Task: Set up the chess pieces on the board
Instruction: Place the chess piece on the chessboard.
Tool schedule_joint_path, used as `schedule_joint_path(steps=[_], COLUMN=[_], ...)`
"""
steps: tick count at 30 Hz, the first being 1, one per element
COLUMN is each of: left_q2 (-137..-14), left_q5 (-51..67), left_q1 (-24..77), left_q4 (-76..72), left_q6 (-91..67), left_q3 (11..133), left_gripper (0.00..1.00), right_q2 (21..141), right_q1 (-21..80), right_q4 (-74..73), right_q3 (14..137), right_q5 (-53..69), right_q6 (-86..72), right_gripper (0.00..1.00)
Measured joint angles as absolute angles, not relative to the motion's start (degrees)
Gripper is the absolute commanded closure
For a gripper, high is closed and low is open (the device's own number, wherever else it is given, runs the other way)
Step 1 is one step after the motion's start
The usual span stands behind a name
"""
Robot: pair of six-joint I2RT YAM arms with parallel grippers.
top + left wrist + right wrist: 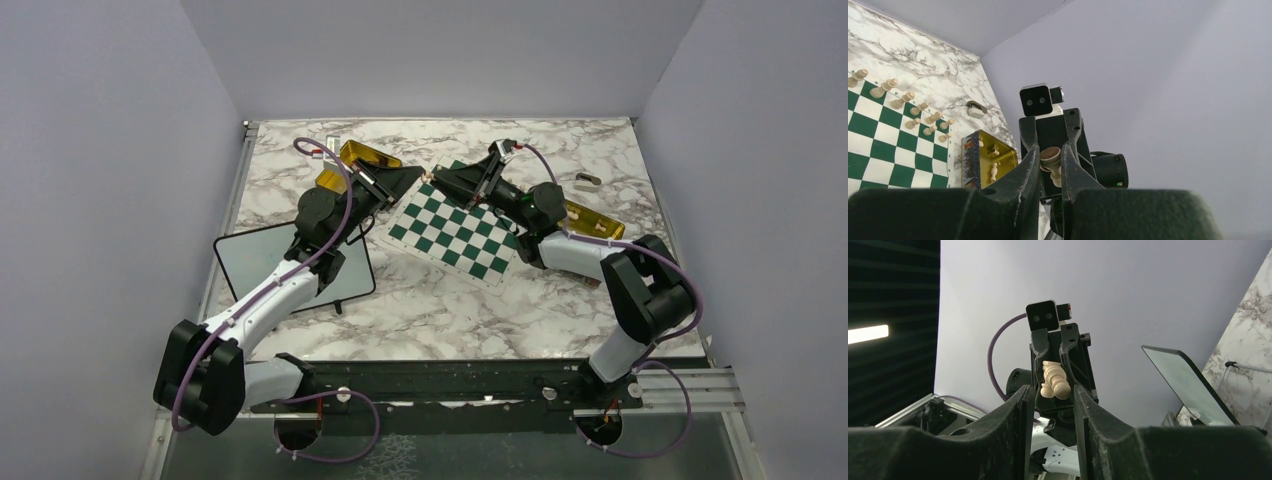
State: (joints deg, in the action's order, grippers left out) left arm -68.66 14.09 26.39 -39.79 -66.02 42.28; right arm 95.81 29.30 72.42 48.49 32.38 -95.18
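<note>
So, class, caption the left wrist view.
Left pincer grips a beige chess piece facing the right pincer, board alongside.

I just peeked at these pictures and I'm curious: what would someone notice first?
The left arm's fingers and the right arm's fingers meet tip to tip above the far left corner of the dark green and white checked board. Pinched in the left ones is a small pale beige chess piece.

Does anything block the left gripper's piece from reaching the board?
The right gripper faces the left gripper head-on, close in front of the held chess piece, over the board at its far edge. Nothing else visible.
</note>
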Motion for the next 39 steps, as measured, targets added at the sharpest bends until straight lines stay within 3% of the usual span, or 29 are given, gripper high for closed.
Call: schedule_joint_path(steps=[16,26,39], left_q2=[-68.9,-68.8,-63.3], left_q5=[14.1,14.1,14.1], left_q1=[26.4,26.4,26.4], left_q4=[-40.7,-41.0,-35.8], left_q6=[-66.6,-64.8,-54.1], left_q3=[40.8,39.0,34.5], left_gripper=[1.0,1.0,1.0], right_q2=[96.1,96.2,86.0], right_q1=[29.3,29.3,26.5], right_q4=[73.9,73.2,47.4], right_q3=[48.5,48.0,47.2], right_q5=[31.9,31.3,25.7], right_q6=[-96.0,-94.0,-71.6], right_gripper=[0.82,0.85,0.86])
